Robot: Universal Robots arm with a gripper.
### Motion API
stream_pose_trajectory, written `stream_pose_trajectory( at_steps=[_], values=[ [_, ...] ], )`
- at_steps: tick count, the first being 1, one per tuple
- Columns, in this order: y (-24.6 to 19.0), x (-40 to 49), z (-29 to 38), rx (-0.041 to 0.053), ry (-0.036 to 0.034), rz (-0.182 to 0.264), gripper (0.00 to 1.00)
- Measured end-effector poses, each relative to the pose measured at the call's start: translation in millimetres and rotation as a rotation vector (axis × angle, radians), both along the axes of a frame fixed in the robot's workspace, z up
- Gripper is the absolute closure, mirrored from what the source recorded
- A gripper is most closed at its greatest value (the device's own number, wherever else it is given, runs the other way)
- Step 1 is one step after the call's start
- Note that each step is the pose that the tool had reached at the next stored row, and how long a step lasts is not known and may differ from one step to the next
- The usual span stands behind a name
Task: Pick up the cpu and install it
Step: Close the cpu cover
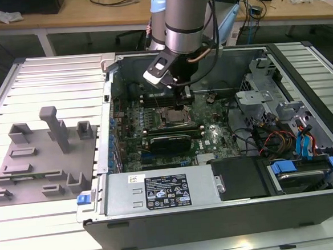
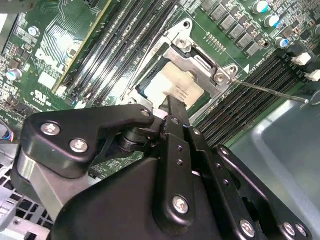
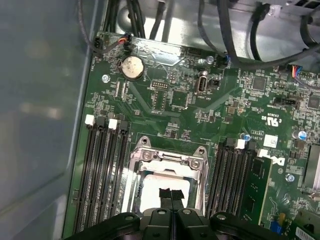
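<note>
Arm (image 1: 185, 20) hangs into the open computer case (image 1: 219, 220) in the exterior view, with the gripper (image 1: 183, 103) low over the socket frame (image 1: 172, 118) on the motherboard (image 1: 213, 134), just above frame centre. Grey fixture plate (image 1: 37, 160) sits well apart at the exterior view's left; power supply (image 1: 160, 191) is lower centre. Second wrist view: claw is fully closed, fingers (image 2: 175, 120) pressed together, nothing clamped between them. Their tips sit at the silvery top of the cpu (image 2: 167, 84); touching or just above, cannot tell. The cpu lies flat inside the socket frame, memory slots (image 2: 240, 102) beside it. First wrist view: same closed tips over the cpu (image 3: 150, 192), which sits in the frame between two banks of slots.
</note>
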State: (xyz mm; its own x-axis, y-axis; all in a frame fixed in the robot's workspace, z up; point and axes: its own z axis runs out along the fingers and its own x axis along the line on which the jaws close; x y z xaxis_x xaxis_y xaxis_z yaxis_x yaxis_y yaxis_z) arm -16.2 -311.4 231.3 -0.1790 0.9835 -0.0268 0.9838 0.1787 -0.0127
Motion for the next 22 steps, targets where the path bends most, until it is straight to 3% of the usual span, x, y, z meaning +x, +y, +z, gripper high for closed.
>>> stream_pose_trajectory(
  at_steps=[22],
  values=[
    [0.0,-0.9,0.0,0.0,0.0,0.215,0.89]
  ],
)
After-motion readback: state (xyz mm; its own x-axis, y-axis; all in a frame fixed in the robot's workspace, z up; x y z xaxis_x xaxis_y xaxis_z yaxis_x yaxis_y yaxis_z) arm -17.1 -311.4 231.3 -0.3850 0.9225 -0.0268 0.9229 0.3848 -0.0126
